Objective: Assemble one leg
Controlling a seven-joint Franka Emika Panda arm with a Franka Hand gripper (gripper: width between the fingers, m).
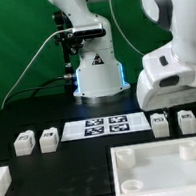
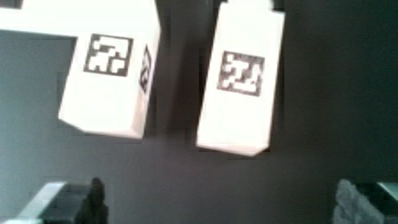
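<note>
White stubby plastic leg (image 2: 240, 85) with a black-and-white tag lies on the dark counter (image 2: 178, 185), just beside a twin leg (image 2: 107, 80), under the jaws, spread wide and gripping nothing. Best to centre over one leg alone, straddle its narrow width, then drop.

Four legs (image 1: 25, 144) (image 1: 49, 142) (image 1: 159, 125) (image 1: 186, 123) were out there, and one marker board (image 1: 106, 125), one big white panel (image 1: 161, 168), two robot arms (image 1: 84, 27). Up close, two legs showed.

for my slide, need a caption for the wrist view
Open gripper above two tagged white legs lying side by side, apart, on the dark table
</note>
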